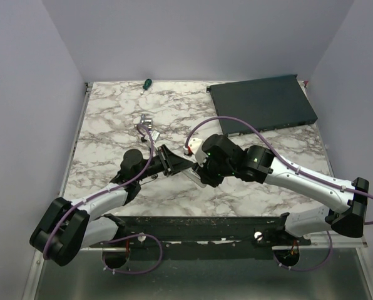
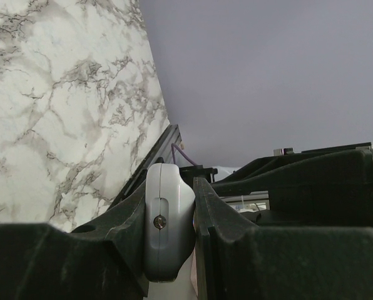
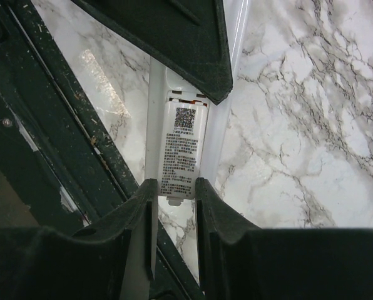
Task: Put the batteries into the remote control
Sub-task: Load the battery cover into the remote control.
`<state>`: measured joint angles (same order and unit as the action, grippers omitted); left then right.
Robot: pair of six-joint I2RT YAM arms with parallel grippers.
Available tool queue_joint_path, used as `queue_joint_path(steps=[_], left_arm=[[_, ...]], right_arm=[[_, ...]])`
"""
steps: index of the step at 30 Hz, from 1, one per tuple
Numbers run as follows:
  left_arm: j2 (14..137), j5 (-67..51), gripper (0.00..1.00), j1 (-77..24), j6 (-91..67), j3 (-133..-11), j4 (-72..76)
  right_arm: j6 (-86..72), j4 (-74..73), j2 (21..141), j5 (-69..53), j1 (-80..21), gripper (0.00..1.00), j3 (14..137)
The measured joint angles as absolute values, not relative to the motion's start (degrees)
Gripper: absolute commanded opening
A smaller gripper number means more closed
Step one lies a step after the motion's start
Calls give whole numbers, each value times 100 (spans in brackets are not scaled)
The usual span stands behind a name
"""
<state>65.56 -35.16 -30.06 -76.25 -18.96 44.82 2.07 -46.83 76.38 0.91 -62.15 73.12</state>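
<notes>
Left wrist view: the left gripper (image 2: 171, 187) is clenched on one end of the remote control (image 2: 168, 231), acting as a fixture so the body cannot shift over the marble table (image 2: 61, 112). Right wrist view: the right gripper (image 3: 175, 184) pinches the labelled battery cover (image 3: 183, 144) by its near end, with the remote's back facing the camera. An orange sliver at the cover's far edge (probably the batteries (image 3: 186, 96), already seated) suggests the remaining step is closing the cover. Top view places the remote near the table's centre, between both arms.
</notes>
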Motion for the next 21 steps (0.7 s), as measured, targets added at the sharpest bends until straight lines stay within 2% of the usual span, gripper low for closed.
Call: queue_joint_path(steps=[21], left_arm=[[6587, -3518, 0, -3050, -7590, -1896, 4495]], right_arm=[[222, -4639, 7638, 204, -6215, 10, 7312]])
